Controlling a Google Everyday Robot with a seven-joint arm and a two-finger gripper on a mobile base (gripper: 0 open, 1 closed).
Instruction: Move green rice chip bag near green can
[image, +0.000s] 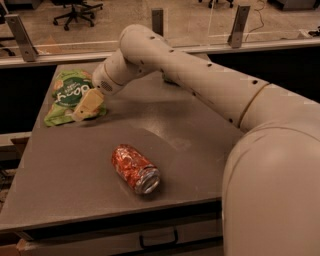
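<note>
The green rice chip bag (68, 96) lies flat at the far left of the grey table (75, 170); it is a light-green pouch with a dark green round logo. My gripper (86, 107) is down on the bag's right lower edge, its pale fingers (90, 102) resting on it. The arm reaches across the table from the right and hides the green can, which is out of sight behind it.
A dented red-orange can (135, 168) with a silver end lies on its side in the front middle of the table. A rail with posts (239, 25) runs behind the table. An office chair (75, 9) stands on the floor beyond.
</note>
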